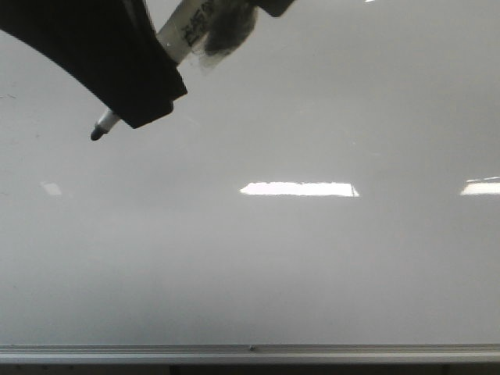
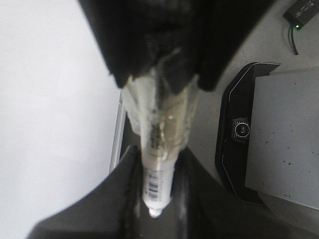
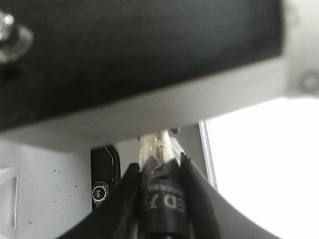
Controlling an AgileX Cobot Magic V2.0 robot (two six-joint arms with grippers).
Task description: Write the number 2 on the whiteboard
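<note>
The whiteboard (image 1: 297, 258) fills the front view, and no number 2 shows on it. At the upper left, my left gripper (image 1: 144, 101) is shut on a white-barrelled marker (image 1: 183, 31). The marker's dark bare tip (image 1: 96, 134) sticks out low and to the left, close to the board. In the left wrist view the marker's barrel (image 2: 157, 184) sits between the fingers. My right gripper (image 1: 269, 6) is at the top edge. In the right wrist view it (image 3: 160, 174) is shut on the marker's black, taped cap end (image 3: 162, 199).
A silver rail (image 1: 250, 353) runs along the board's lower edge. Beside the board's edge (image 2: 118, 134) lie a black device with a round emblem (image 2: 241, 128), a grey speckled panel (image 2: 284, 129) and a small black box with a green light (image 2: 303, 12).
</note>
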